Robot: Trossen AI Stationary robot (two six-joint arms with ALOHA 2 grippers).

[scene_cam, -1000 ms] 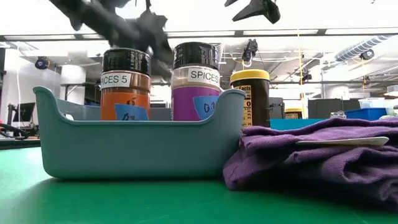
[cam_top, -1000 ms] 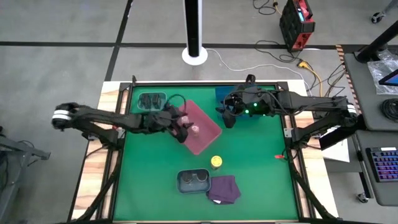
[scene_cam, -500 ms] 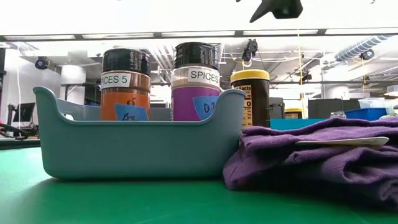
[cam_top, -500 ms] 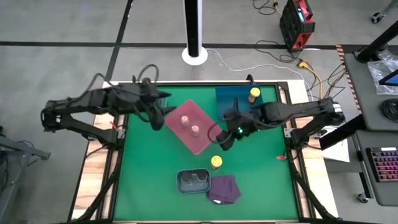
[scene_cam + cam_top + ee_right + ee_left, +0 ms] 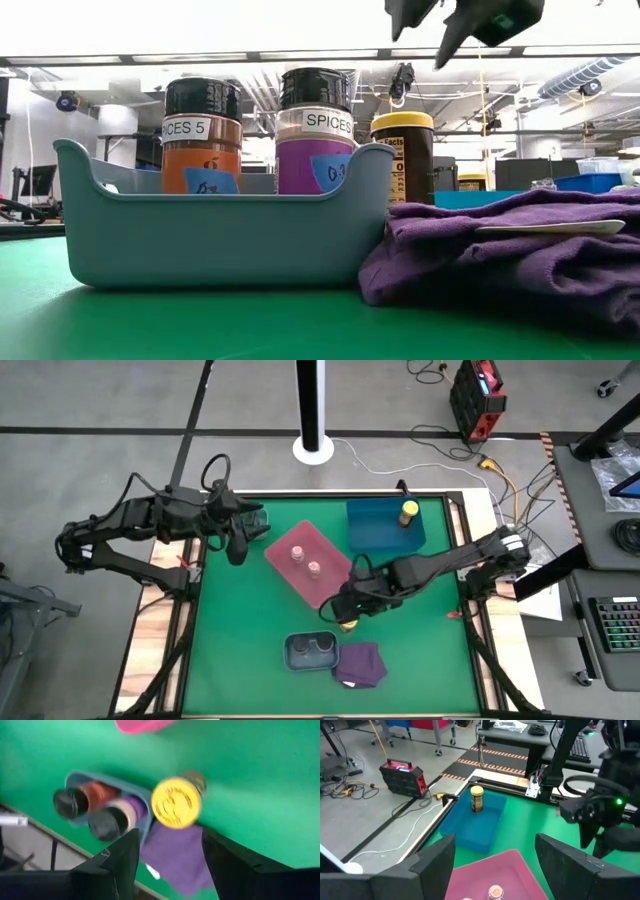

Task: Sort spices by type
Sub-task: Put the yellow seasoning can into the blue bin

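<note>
A yellow-lidded spice jar [image 5: 347,622] stands alone on the green mat; in the low view this jar [image 5: 402,150] shows behind the grey-blue tray. My right gripper [image 5: 346,606] hovers open above it, and in the right wrist view the lid [image 5: 176,802] lies ahead between the spread fingers [image 5: 170,834]. Another yellow jar [image 5: 408,510] stands in the blue tray [image 5: 375,530]. Two pale pink jars [image 5: 297,552] [image 5: 314,568] stand in the pink tray [image 5: 320,585]. Two dark-lidded jars [image 5: 311,649] sit in the grey-blue tray [image 5: 290,657]. My left gripper [image 5: 237,545] hangs open near the far-left corner.
A purple cloth [image 5: 360,663] lies bunched against the grey-blue tray's right end. A further tray [image 5: 243,520] sits at the far-left corner, partly under my left arm. Bare green mat spreads along the right side [image 5: 430,630] and the near-left area [image 5: 240,640].
My right gripper has travelled from over the blue tray toward the near edge, to above the lone yellow jar. My left gripper has drawn back from the pink tray toward the far-left corner. No jar has shifted.
</note>
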